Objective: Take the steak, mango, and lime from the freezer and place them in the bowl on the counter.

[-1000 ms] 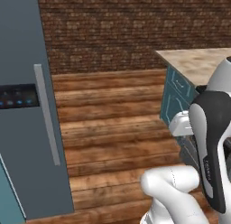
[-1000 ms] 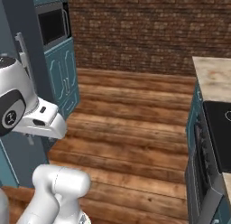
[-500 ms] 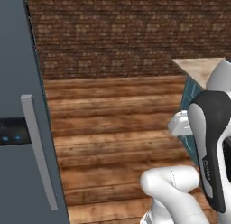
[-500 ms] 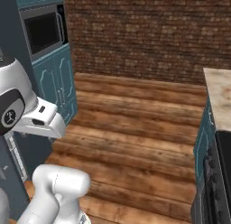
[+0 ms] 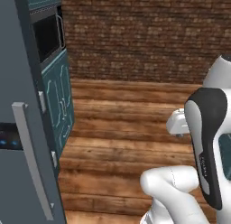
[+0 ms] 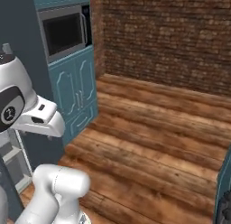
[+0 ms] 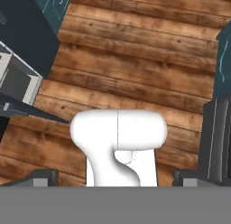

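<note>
Swinging left with my base, both base cameras now show the freezer (image 5: 20, 142), which stands close on my left with its door apparently ajar, while my gripper (image 7: 115, 175), fingers spread wide and empty, points at the floor.

Freezer (image 5: 18, 128) stands on wooden floor (image 5: 131, 128)

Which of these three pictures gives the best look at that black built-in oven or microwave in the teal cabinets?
The right base view: the microwave faces the camera, with its dark door and handle plain to see. The left base view catches it edge-on, squeezed beside the freezer. I cannot make it out in the hand view.
</note>
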Motion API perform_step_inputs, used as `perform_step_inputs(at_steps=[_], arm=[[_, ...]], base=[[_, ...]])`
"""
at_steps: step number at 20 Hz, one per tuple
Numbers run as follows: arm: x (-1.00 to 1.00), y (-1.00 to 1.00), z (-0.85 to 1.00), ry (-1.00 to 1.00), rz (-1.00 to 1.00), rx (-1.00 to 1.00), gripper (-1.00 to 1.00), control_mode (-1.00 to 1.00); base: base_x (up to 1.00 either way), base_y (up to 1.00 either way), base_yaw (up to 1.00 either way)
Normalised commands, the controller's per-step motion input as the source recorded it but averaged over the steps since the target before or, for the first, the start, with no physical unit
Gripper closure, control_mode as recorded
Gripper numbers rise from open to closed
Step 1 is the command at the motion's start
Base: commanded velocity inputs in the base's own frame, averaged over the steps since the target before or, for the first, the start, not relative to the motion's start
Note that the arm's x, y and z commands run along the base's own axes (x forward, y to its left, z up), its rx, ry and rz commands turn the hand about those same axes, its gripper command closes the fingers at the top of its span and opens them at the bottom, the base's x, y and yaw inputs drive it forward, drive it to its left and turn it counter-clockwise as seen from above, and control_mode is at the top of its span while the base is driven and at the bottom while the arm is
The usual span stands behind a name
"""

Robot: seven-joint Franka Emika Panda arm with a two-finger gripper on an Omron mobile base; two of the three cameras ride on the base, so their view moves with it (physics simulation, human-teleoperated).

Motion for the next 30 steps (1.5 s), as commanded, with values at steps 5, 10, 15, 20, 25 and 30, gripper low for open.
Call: perform_step_inputs(at_steps=[5, 10, 15, 20, 25, 30], arm=[[0.0, 0.0, 0.0, 0.0, 0.0, 0.0, -1.0, 1.0], [0.0, 0.0, 0.0, 0.0, 0.0, 0.0, -1.0, 1.0], [0.0, 0.0, 0.0, 0.0, 0.0, 0.0, -1.0, 1.0], [0.0, 0.0, 0.0, 0.0, 0.0, 0.0, -1.0, 1.0], [0.0, 0.0, 0.0, 0.0, 0.0, 0.0, -1.0, 1.0], [0.0, 0.0, 0.0, 0.0, 0.0, 0.0, -1.0, 1.0]], base=[[0.04, -0.48, 0.77], [0.01, -0.51, 0.78], [0.15, -0.59, 0.71], [0.39, -0.76, 0.51], [0.34, -0.86, 0.23], [0.39, -0.39, 0.4]])
